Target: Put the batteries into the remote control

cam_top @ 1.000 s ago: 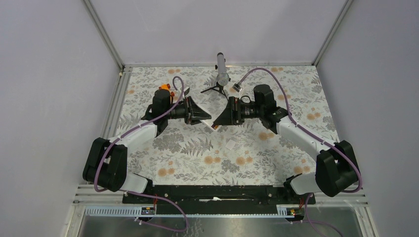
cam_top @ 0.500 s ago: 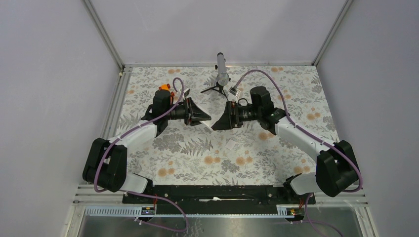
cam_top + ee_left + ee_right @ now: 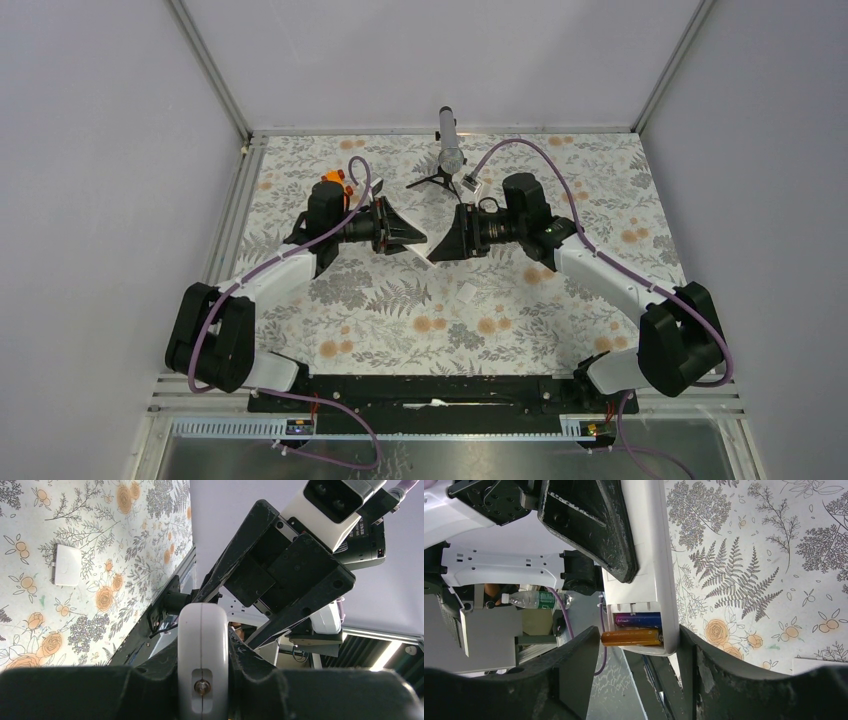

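Observation:
My left gripper (image 3: 202, 636) is shut on the white remote control (image 3: 202, 645) and holds it on edge above the mat, between the two arms (image 3: 428, 247). In the right wrist view the remote control (image 3: 659, 555) shows its uncovered battery bay. The dark blue-purple battery (image 3: 639, 619) lies inside it. The orange battery (image 3: 631, 637) lies beside it, its left end sticking out of the bay. My right gripper (image 3: 638, 632) is open and straddles that end: one finger stands just off the orange battery's tip, the other against the remote's far side.
A small flat white cover (image 3: 466, 293) lies on the floral mat below the grippers. A grey cylinder on a black tripod (image 3: 449, 150) stands at the back centre. An orange toy piece (image 3: 333, 180) sits behind the left arm.
The right gripper's jaws have narrowed around the remote's battery end, and the right wrist has shifted slightly left. The left arm has stayed still with the remote.

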{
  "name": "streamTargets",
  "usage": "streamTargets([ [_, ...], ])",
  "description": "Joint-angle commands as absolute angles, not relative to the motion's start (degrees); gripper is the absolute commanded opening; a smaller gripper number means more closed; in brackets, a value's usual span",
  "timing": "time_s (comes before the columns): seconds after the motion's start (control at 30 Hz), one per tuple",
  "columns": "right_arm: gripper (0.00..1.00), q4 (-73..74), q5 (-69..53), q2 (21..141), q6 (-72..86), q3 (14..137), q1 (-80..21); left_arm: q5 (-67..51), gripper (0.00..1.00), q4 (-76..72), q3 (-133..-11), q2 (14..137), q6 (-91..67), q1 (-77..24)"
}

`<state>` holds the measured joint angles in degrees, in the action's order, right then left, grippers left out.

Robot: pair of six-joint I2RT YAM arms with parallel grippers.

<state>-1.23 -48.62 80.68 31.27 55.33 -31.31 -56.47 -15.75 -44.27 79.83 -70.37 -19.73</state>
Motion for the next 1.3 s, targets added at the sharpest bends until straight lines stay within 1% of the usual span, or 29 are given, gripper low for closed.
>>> streamTargets([
  [0.0,0.63,-1.3,-48.4,80.6,30.3,57.6,-32.0,-57.0,0.00,-16.8,-46.5,77.9,-70.1,-19.5],
  [0.17,0.59,-1.3,-48.3,80.6,29.9,57.4,-32.1,-56.9,0.00,-16.7,-46.5,78.1,-70.1,-19.4],
  [0.23,0.55,-1.3,-48.2,80.7,29.9,57.3,-32.1,-56.9,0.00,-16.5,-46.5,78.2,-70.1,-19.4],
  [0.3,0.48,-1.3,-48.1,80.8,30.0,57.4,-32.1,-56.9,0.00,-16.4,-46.5,78.1,-70.1,-19.4],
  [0.4,0.43,-1.3,-48.3,81.2,30.1,57.6,-32.1,-56.9,0.00,-16.2,-46.3,77.9,-70.1,-19.4],
  [0.53,0.42,-1.3,-48.7,81.3,30.2,57.8,-32.1,-56.9,0.00,-16.1,-46.1,77.7,-70.0,-19.4],
  [0.6,0.45,-1.8,-49.5,81.1,30.5,57.8,-32.1,-57.0,0.00,-15.9,-46.1,77.7,-69.7,-19.4],
  [0.77,0.57,-3.9,-50.0,80.2,33.1,57.6,-32.0,-57.6,0.00,-15.2,-46.4,77.2,-67.1,-19.3],
  [0.93,0.74,-4.1,-47.5,79.0,35.0,56.0,-31.6,-58.3,0.00,-14.9,-46.2,75.0,-61.8,-18.1],
  [1.03,0.82,-5.7,-43.7,76.6,36.3,53.8,-31.0,-58.1,0.00,-12.4,-46.0,73.0,-57.2,-16.6],
  [1.13,0.87,-5.7,-38.2,73.5,36.3,52.0,-30.2,-57.7,0.00,-11.1,-45.1,70.6,-53.9,-14.9],
  [1.27,0.88,-4.8,-29.2,68.9,33.6,48.8,-28.9,-55.1,0.00,-7.4,-44.0,67.7,-50.9,-11.0],
])
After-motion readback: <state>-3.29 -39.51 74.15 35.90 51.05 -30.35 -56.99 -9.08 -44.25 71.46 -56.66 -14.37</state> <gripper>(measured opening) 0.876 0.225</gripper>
